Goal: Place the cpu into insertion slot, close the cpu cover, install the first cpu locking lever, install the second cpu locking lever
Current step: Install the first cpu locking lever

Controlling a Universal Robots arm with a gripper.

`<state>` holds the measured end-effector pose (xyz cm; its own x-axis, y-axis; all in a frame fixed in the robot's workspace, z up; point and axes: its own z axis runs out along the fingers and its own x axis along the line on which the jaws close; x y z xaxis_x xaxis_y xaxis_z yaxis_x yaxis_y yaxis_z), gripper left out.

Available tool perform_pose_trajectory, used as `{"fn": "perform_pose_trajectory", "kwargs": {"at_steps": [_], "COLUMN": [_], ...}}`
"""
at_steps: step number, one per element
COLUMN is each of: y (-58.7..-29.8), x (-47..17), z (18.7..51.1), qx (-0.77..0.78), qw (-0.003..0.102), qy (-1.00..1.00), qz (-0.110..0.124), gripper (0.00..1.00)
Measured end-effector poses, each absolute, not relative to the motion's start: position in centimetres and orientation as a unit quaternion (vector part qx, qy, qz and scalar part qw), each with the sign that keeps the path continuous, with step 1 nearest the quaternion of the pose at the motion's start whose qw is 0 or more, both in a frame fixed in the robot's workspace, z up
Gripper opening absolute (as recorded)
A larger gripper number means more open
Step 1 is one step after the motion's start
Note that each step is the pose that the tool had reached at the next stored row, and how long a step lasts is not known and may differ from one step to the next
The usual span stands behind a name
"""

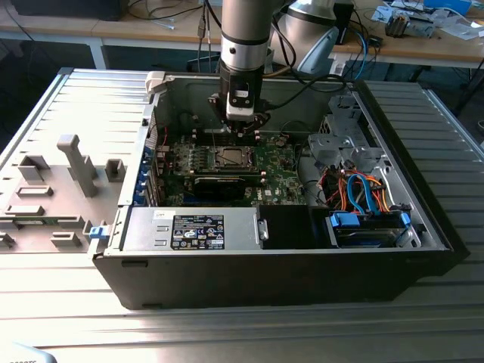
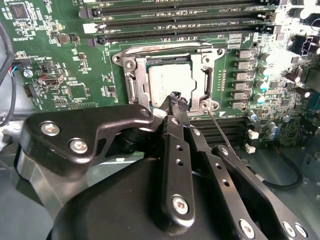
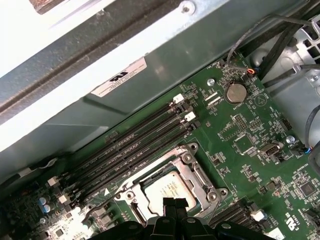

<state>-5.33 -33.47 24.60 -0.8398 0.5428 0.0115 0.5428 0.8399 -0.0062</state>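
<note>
The cpu [image 2: 170,84] sits in the insertion slot [image 2: 134,80] with the cpu cover [image 2: 205,77] seemingly down. The pincer [image 2: 176,101], fingertips pressed together and empty, hovers at the socket's edge; lever work needs careful hooking.

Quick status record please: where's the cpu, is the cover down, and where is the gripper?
cpu: seated in the slot, silver top showing
cover: down, framing the cpu
gripper: fingers shut, tips just over the cpu's edge, holding nothing
board: green, inside the open case
lever: thin rod running out from the slot's corner beside the fingers
</note>
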Motion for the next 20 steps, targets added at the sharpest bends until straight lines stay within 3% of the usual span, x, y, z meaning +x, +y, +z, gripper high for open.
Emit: {"fn": "perform_pose_trajectory", "kwargs": {"at_steps": [20], "y": [-33.47], "x": [-5.33], "z": [24.59], "qx": [-0.264], "qw": [0.006], "qy": [-0.965], "qz": [0.001], "gripper": [0.11]}}
